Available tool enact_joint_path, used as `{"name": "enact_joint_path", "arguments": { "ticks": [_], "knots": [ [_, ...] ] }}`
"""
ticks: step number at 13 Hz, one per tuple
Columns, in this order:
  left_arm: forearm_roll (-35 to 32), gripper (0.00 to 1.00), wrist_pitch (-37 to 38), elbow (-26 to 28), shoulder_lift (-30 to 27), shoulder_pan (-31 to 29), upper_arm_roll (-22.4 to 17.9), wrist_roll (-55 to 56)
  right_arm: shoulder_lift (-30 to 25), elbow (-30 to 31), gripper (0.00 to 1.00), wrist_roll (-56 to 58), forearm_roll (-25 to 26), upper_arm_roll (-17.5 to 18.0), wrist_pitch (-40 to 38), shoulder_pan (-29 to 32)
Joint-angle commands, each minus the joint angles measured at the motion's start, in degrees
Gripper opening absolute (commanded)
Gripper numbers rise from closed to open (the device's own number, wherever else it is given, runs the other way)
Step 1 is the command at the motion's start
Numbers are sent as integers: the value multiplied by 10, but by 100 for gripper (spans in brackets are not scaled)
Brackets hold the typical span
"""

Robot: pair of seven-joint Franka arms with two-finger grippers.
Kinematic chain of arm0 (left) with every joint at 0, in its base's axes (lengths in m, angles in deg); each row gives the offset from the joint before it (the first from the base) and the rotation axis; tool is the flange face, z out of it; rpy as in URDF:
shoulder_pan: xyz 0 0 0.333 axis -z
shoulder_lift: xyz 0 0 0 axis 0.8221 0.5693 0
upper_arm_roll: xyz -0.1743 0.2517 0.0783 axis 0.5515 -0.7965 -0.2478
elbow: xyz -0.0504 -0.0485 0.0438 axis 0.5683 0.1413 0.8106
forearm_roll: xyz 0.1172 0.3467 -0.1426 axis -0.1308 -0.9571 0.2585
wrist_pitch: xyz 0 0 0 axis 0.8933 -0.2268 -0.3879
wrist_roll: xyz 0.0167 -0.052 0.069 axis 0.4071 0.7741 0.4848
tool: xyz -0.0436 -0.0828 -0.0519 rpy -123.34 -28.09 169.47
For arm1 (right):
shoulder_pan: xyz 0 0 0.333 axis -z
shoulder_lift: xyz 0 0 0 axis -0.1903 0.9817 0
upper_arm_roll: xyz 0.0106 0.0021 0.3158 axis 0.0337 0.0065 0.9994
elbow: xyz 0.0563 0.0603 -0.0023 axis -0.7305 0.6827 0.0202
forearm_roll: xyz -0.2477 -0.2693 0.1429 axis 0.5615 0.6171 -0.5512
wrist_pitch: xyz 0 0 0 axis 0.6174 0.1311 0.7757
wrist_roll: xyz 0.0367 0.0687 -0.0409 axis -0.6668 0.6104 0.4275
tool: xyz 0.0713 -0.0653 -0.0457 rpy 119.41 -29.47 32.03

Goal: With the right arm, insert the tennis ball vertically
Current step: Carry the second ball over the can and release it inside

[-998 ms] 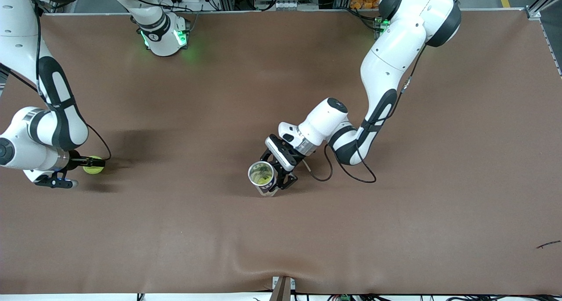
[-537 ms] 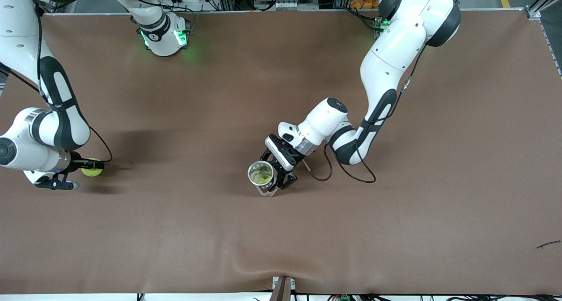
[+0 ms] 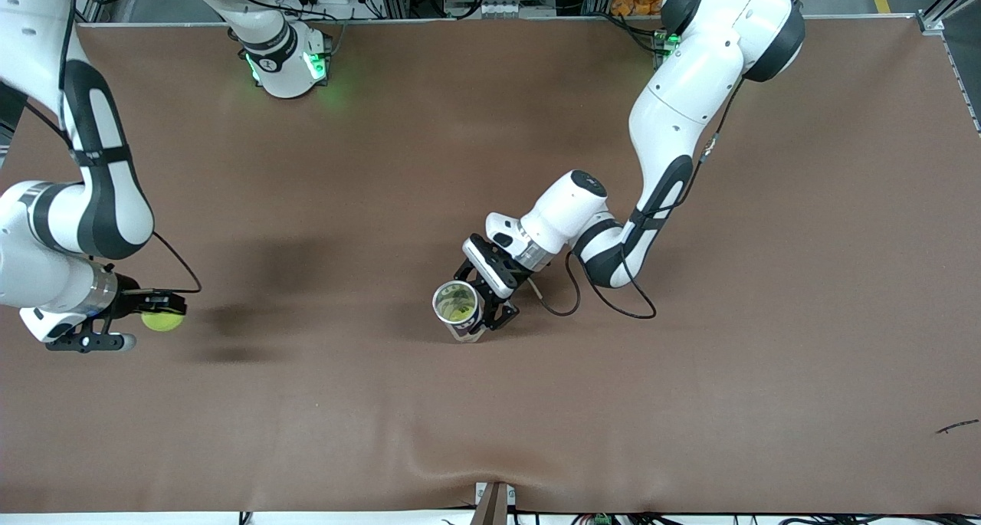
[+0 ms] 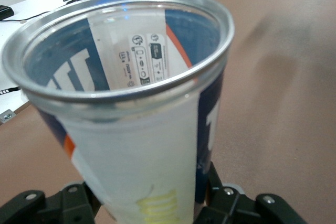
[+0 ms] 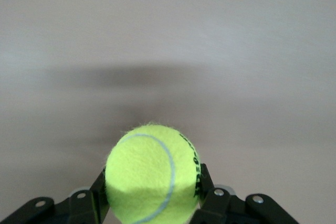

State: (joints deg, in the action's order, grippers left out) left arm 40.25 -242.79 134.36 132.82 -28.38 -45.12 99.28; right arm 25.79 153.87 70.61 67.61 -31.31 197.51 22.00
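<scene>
Two Franka arms work over one brown surface (image 3: pixel 490 402), which fills the front view. Largest first.

Left arm (image 3: pixel 674 126): it comes from its base at the top of the front view and reaches down toward the middle of the surface. Left gripper (image 3: pixel 487 304) sits low there, jaws pinching the can (image 3: pixel 457 311) on its side wall. The can is a clear tube with a metal rim and a blue, white and orange label. Its mouth is open and faces up with a tilt. In the left wrist view the can (image 4: pixel 131 108) fills most of the picture, black fingers (image 4: pixel 68 203) at its lower part. Yellow-green shows inside through the wall, can't tell what exactly.

Right arm (image 3: pixel 84 195): at its own end of the surface, elbow folded. Right gripper (image 3: pixel 157 310) is up in the air over bare surface near that end, jaws pressed onto the tennis ball (image 3: pixel 162 320). In the right wrist view the tennis ball (image 5: pixel 152 174) sits between the fingers (image 5: pixel 94 195), clear of the surface, with a blurred shadow on the brown below. In the front view a dark shadow lies on the surface just beside the ball.

Tennis ball and can are well apart.
</scene>
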Motion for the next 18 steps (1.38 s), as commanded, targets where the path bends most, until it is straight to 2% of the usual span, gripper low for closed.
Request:
{"name": "enact_joint_path", "arguments": {
  "ticks": [1, 4, 7, 8, 13, 18],
  "knots": [
    [-7, 75, -12, 4, -6, 0, -3, 0, 0, -22, 34, -50, -55, 20, -11, -27],
    [-7, 75, -18, 4, -6, 1, -3, 0, -8, -44, 35, -234, -59, 21, -21, -123],
    [-7, 75, -18, 5, -5, 1, -3, 0, -14, -123, 35, -424, -58, 18, -99, -228],
    [-7, 75, -18, 5, -4, 1, -3, 0, -12, -130, 35, -491, -57, 18, -98, -253],
    [-10, 75, -26, 9, -2, 0, -5, 0, 27, -188, 36, -686, -57, 18, -80, -326],
    [-11, 76, -36, 17, -1, -1, -6, 0, 70, -221, 37, -799, -57, 19, 33, -355]
  ]
}}
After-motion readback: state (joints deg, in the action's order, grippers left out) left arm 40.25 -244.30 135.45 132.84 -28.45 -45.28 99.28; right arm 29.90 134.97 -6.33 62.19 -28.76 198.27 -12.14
